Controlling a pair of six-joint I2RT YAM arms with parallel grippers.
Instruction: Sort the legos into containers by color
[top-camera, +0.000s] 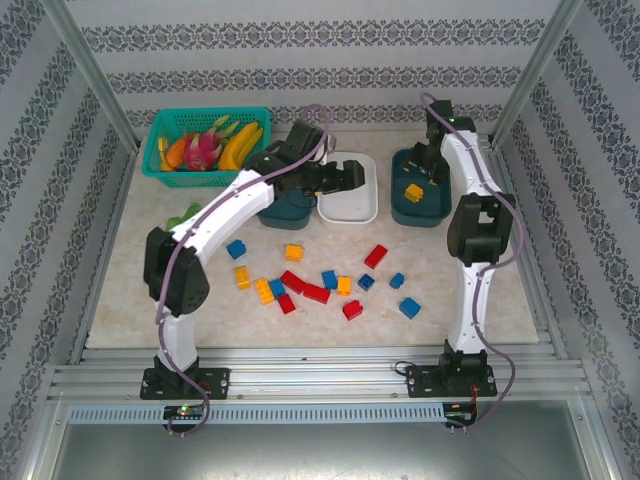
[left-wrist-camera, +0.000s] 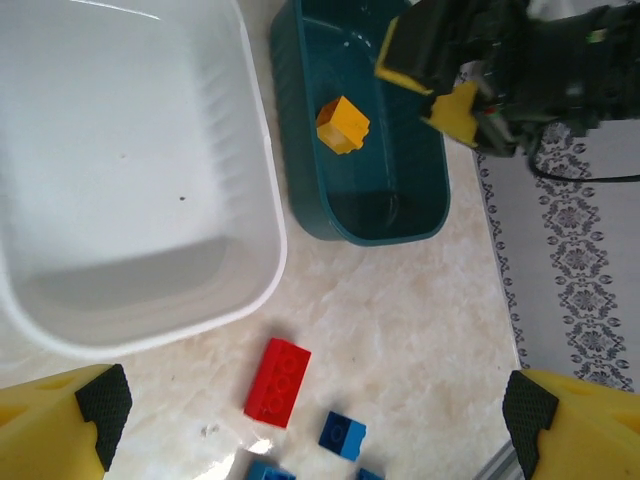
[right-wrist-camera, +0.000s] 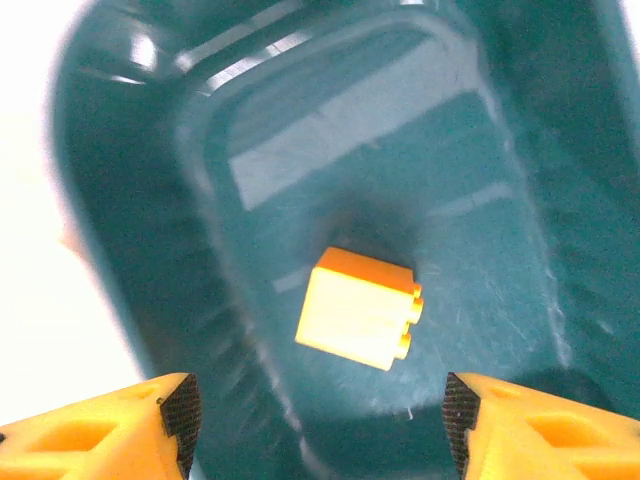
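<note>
One yellow-orange lego (right-wrist-camera: 358, 308) lies on the floor of the right dark teal tray (top-camera: 418, 205). My right gripper (right-wrist-camera: 320, 415) hovers open just above it, holding nothing. The same brick (left-wrist-camera: 342, 124) and tray (left-wrist-camera: 400, 215) show in the left wrist view, with the right gripper (left-wrist-camera: 440, 70) over them. My left gripper (top-camera: 345, 175) hangs open and empty over the white tray (top-camera: 350, 208), which holds nothing. The other dark teal tray (top-camera: 285, 208) is mostly hidden under the left arm. Several red, blue and yellow legos lie scattered mid-table, among them a red brick (left-wrist-camera: 278, 381) and a blue one (left-wrist-camera: 343, 435).
A bright teal mesh basket (top-camera: 160, 150) with toy fruit stands at the back left. A small green toy (top-camera: 188, 213) lies beside the left arm. Metal frame posts and patterned walls close in the table on both sides.
</note>
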